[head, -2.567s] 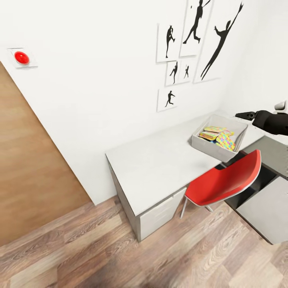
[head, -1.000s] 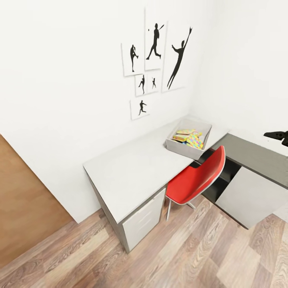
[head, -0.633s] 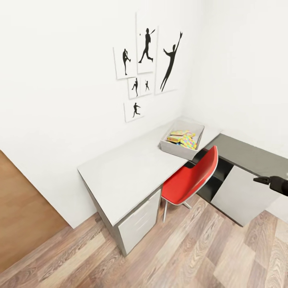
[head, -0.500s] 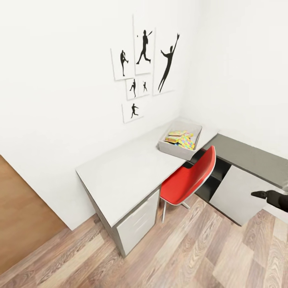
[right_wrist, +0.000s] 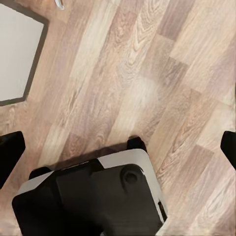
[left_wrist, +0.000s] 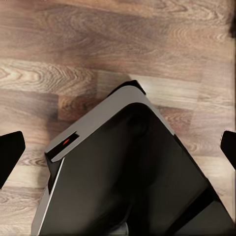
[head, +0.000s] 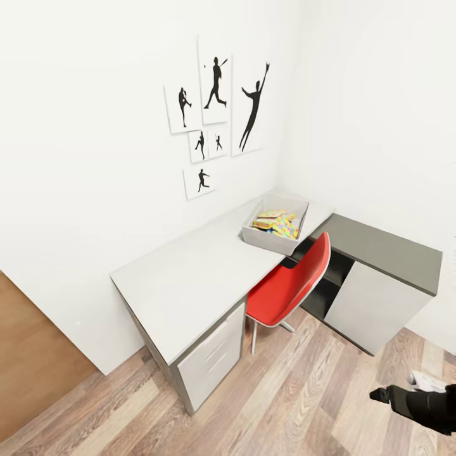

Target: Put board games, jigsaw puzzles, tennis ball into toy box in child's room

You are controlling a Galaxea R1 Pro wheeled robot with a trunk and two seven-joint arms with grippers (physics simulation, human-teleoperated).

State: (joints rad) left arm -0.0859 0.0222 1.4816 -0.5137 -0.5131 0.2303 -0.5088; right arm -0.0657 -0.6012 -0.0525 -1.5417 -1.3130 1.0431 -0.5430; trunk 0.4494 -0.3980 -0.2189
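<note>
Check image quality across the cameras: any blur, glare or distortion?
Head view: wide-angle, walls and table edges lean, toy box contents small and soft. Left wrist view: glossy highlights on the robot base. Right wrist view: floor sharp, evenly lit.

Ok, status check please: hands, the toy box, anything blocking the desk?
Both hands open, empty, pointing down over the floor. Toy box on the table, colourful toys inside. Red chair tucked at the desk front, right by the box.
</note>
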